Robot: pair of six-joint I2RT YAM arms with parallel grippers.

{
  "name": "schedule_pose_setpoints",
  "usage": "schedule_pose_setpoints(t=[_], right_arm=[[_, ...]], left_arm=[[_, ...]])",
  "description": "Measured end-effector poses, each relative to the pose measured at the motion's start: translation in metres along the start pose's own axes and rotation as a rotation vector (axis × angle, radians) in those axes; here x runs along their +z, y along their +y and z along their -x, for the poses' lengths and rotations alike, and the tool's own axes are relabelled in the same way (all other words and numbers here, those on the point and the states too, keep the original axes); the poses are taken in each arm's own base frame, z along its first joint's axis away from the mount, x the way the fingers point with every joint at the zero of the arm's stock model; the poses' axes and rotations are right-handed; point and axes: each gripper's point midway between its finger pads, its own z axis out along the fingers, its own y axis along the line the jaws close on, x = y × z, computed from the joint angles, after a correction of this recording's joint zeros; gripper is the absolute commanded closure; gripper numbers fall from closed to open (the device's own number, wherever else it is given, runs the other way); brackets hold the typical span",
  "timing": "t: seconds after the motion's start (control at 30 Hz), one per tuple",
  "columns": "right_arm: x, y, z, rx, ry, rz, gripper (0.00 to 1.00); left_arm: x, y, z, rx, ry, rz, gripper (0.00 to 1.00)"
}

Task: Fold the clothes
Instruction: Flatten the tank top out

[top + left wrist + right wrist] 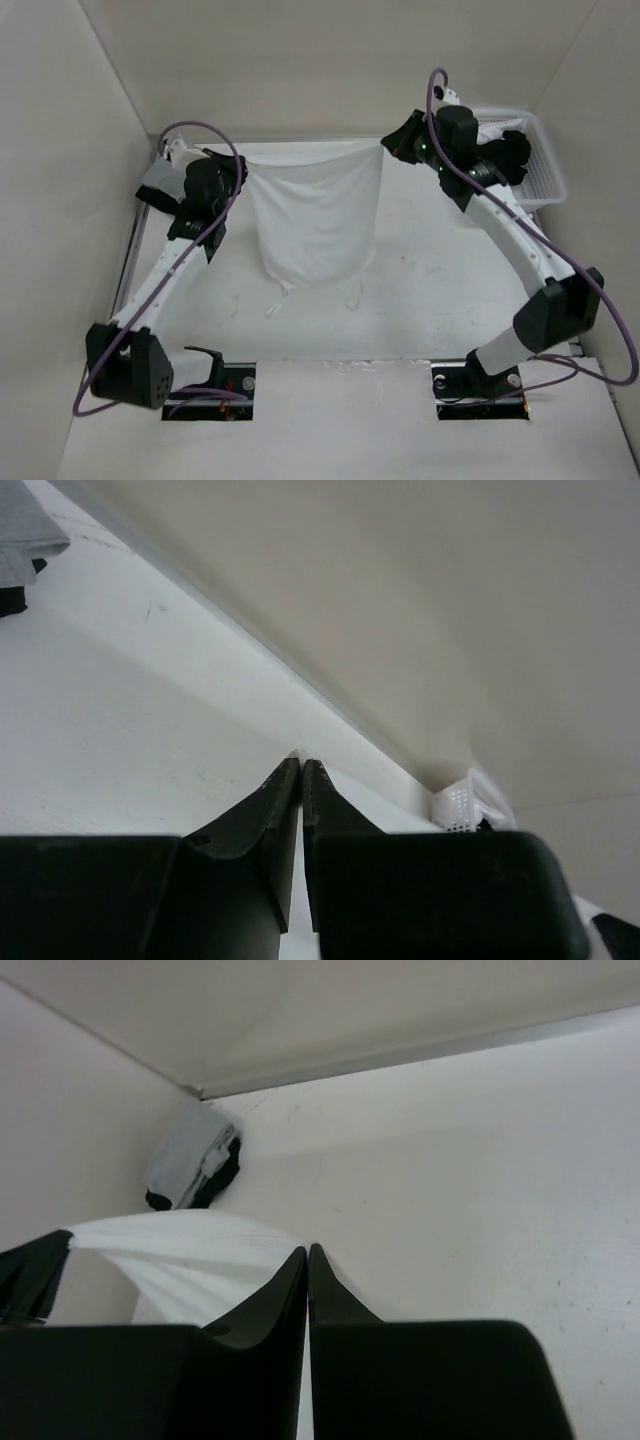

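The clothes [315, 215], a plain white garment, hang stretched between my two grippers near the back of the table. The lower edge droops toward the tabletop, and two thin cords [275, 305] trail below it. My left gripper [243, 165] is shut on the upper left corner. In the left wrist view only a sliver of white shows at the tips of that gripper [301, 762]. My right gripper [388, 148] is shut on the upper right corner. The right wrist view shows the white cloth [190, 1260] running leftward from the closed jaws of the right gripper [307, 1250].
A grey-and-black cloth stack [160, 182] lies in the back left corner, also seen as the cloth stack [190, 1170] in the right wrist view. A white perforated basket [540, 165] with dark cloth inside stands at the back right. Walls enclose the table on three sides.
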Motion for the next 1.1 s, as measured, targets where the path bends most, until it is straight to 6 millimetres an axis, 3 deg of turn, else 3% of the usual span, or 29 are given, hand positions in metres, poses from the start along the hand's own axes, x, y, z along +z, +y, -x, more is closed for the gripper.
schedule_pose_setpoints(t=[0.07,0.13,0.27,0.37,0.43,0.53,0.63,0.7,0.77,0.83,0.93,1.03,1.1], right_arm=[[0.016,0.001,0.017,0.011,-0.008,0.008,0.95],[0.021,0.008,0.040,0.011,-0.039,0.027,0.95],[0.001,0.039,0.081,-0.004,-0.125,0.101,0.95],[-0.020,0.049,0.088,-0.011,-0.164,0.132,0.95],[-0.032,0.043,0.073,-0.006,-0.162,0.134,0.94],[-0.040,0.021,0.025,0.017,-0.112,0.113,0.94],[-0.041,-0.010,-0.057,0.045,0.011,0.073,0.94],[-0.044,-0.035,-0.117,0.066,0.108,0.032,0.95],[-0.052,-0.065,-0.178,0.089,0.210,-0.021,0.96],[-0.066,-0.091,-0.228,0.113,0.294,-0.074,0.96],[-0.094,-0.118,-0.286,0.136,0.380,-0.128,0.96],[-0.123,-0.116,-0.325,0.139,0.433,-0.112,0.96],[-0.139,-0.104,-0.337,0.145,0.443,-0.069,0.96]], left_arm=[[0.021,-0.002,-0.001,0.001,0.022,0.010,0.96],[0.031,-0.018,0.011,-0.007,0.008,-0.020,0.96],[0.025,-0.067,0.053,-0.030,-0.074,-0.148,0.96],[0.009,-0.085,0.070,-0.042,-0.118,-0.218,0.95],[0.001,-0.078,0.064,-0.047,-0.122,-0.235,0.95],[-0.007,-0.032,0.022,-0.051,-0.063,-0.186,0.95],[-0.015,0.048,-0.044,-0.039,0.060,-0.048,0.95],[-0.032,0.103,-0.086,-0.023,0.152,0.058,0.95],[-0.055,0.147,-0.116,-0.011,0.226,0.135,0.95],[-0.077,0.168,-0.131,-0.014,0.262,0.156,0.95],[-0.099,0.174,-0.139,-0.042,0.284,0.118,0.95],[-0.118,0.170,-0.144,-0.090,0.310,0.066,0.95],[-0.133,0.165,-0.148,-0.138,0.331,0.025,0.95]])
